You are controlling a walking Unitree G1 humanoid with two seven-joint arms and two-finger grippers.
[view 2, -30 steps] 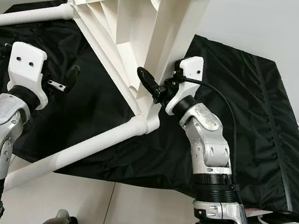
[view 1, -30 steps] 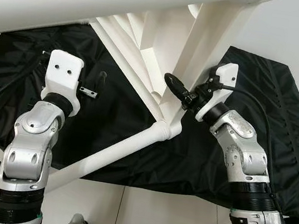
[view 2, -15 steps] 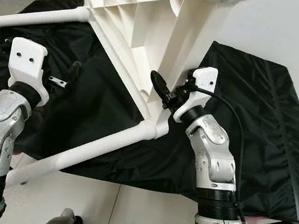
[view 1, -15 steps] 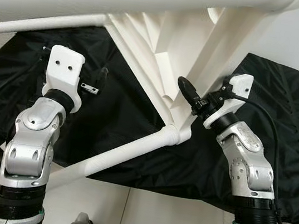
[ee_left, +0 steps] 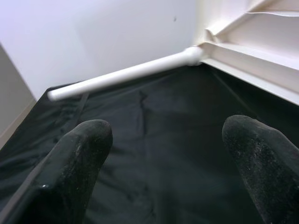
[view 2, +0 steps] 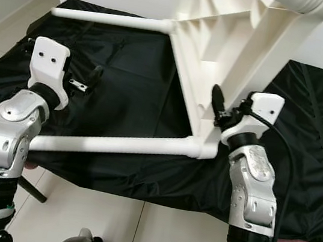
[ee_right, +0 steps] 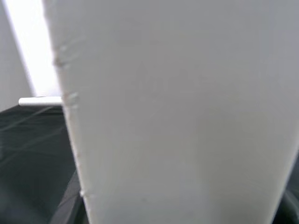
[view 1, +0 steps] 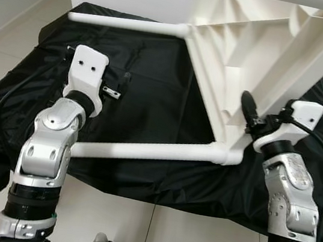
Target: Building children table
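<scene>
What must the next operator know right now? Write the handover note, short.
Left gripper: fingers open, holding nothing, hovering over the black fabric sheet spread on the work table.
Right gripper: pressed against the ribbed edge of the white plastic children's table; its wrist view is blocked by white plastic, so its grip cannot be judged.
The table is tipped on its side over the sheet; at least three white tube legs are fitted and jut toward the robot's left.
Done: at least three legs attached. Left: check the other corner, then stand the table upright.
</scene>
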